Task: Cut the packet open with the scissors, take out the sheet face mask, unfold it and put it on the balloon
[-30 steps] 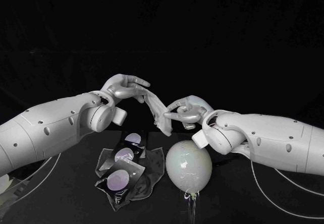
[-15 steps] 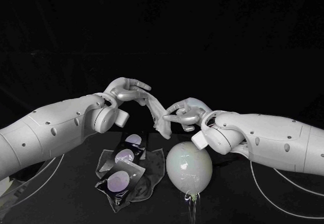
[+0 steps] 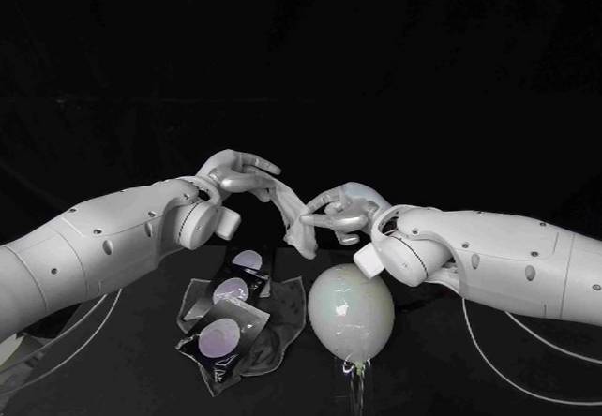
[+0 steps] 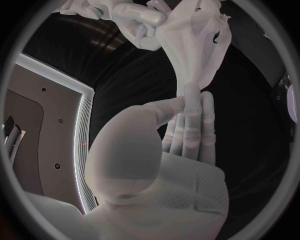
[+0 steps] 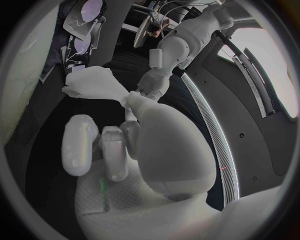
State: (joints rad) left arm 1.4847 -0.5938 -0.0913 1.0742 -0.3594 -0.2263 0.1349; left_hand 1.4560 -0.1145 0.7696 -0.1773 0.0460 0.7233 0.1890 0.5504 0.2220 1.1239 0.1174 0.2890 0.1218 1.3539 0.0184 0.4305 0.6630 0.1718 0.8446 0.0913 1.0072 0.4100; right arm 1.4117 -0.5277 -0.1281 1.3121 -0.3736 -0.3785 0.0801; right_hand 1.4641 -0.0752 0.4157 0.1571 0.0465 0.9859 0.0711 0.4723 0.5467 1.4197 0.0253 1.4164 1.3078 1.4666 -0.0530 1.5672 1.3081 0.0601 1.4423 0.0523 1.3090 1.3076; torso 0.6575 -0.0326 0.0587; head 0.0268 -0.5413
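Fingertips of the left hand (image 3: 240, 176) pinch the top of the sheet face mask (image 3: 296, 218), those of the right hand (image 3: 342, 215) grip it lower down, above the balloon (image 3: 349, 309) (limp, probably slippery, tearable: take its edges, spread gently).

The left hand (image 3: 240, 170) and right hand (image 3: 342, 211) are raised near each other, wrists bent inward. Each pinches the sheet face mask (image 3: 298, 232).
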